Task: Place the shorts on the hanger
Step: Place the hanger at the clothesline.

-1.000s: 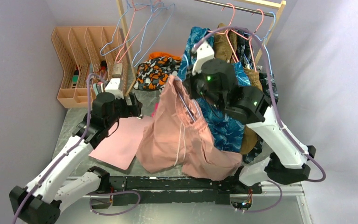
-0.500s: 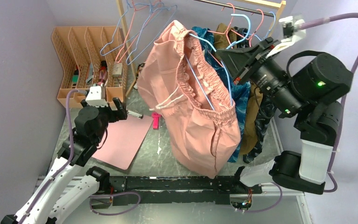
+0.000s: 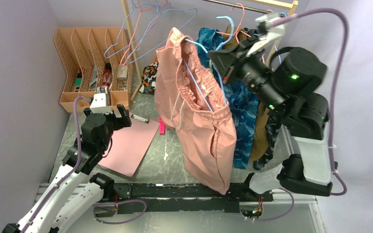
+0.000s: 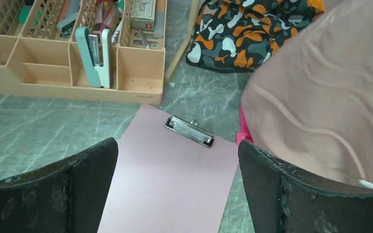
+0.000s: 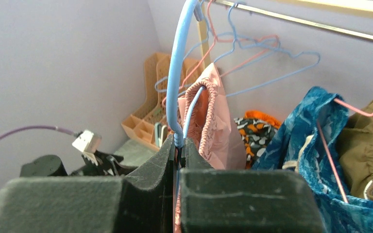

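The dusty-pink shorts (image 3: 199, 116) hang from the light-blue hanger (image 3: 201, 82), whose wire runs through the gathered waistband. My right gripper (image 3: 218, 56) is shut on the hanger just below its hook and holds it high above the table. In the right wrist view the hanger (image 5: 177, 82) rises from between my shut fingers (image 5: 160, 160), with the shorts (image 5: 213, 121) behind. My left gripper (image 3: 111, 114) is open and empty, low over the pink clipboard (image 4: 170, 179). The shorts' hem (image 4: 330, 97) fills the right of the left wrist view.
A peach desk organiser (image 3: 85, 63) stands at the back left. A wooden rack (image 3: 252, 6) carries pink and blue hangers (image 3: 145, 29), a blue patterned garment (image 3: 240, 116) and brown clothes. A camouflage cloth (image 4: 243, 29) lies behind. A pink clip (image 3: 161, 125) lies on the table.
My right gripper has lifted the hanger and shorts higher, so the shorts hang narrower and straighter. The left arm has moved a little to the left.
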Robot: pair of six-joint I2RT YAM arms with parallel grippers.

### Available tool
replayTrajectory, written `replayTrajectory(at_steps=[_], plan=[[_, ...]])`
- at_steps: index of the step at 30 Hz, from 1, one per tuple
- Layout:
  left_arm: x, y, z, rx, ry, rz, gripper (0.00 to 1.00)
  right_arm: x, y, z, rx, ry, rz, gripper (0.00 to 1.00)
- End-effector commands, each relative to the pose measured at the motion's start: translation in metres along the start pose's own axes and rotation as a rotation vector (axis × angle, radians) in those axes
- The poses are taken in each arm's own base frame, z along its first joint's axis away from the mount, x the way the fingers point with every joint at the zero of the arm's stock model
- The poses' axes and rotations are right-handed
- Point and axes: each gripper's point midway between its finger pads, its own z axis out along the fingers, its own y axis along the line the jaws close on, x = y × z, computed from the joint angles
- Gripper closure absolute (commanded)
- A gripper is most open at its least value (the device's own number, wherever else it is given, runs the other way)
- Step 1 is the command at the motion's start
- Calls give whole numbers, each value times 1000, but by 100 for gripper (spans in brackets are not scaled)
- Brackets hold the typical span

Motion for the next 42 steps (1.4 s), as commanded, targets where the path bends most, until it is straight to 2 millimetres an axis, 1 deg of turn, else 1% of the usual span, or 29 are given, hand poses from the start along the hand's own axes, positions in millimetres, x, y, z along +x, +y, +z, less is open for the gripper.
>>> replayTrajectory(at_steps=[1,3,4,7,11,14,18,23,26,28,30,34,37,38,42], plan=[[-4,7,0,-36,-31,-24,3,-33,-8,-5,40,-138,34,100],[-3,6,1,-29,-27,-24,3,-19,-12,9,81,-119,16,100],[-3,5,0,-25,-24,-26,3,-7,-14,17,99,-105,4,100],[-3,5,0,-29,-19,-26,3,3,-22,30,164,-127,-11,100],[-4,6,-2,-28,-29,-29,3,8,-29,43,229,-139,-12,100],[-5,7,-3,-26,-36,-34,3,10,-37,49,288,-153,-1,100],[-6,5,-4,-16,-37,-40,4,18,-46,58,357,-154,17,100],[-7,4,-5,-10,-40,-44,4,20,-57,64,401,-159,35,100],[-7,4,-5,-7,-41,-44,3,21,-74,75,396,-151,58,100],[-8,3,-6,-4,-43,-45,4,23,-92,81,383,-144,104,100],[-8,2,-6,4,-41,-43,4,25,-102,87,368,-149,128,100],[-8,1,-6,10,-43,-42,4,28,-112,94,337,-174,166,100],[-9,0,-7,19,-46,-44,4,32,-123,97,348,-193,193,100],[-9,-1,-7,24,-47,-45,4,39,-126,100,347,-190,199,100],[-10,-2,-8,34,-50,-45,4,41,-135,103,345,-240,214,100]])
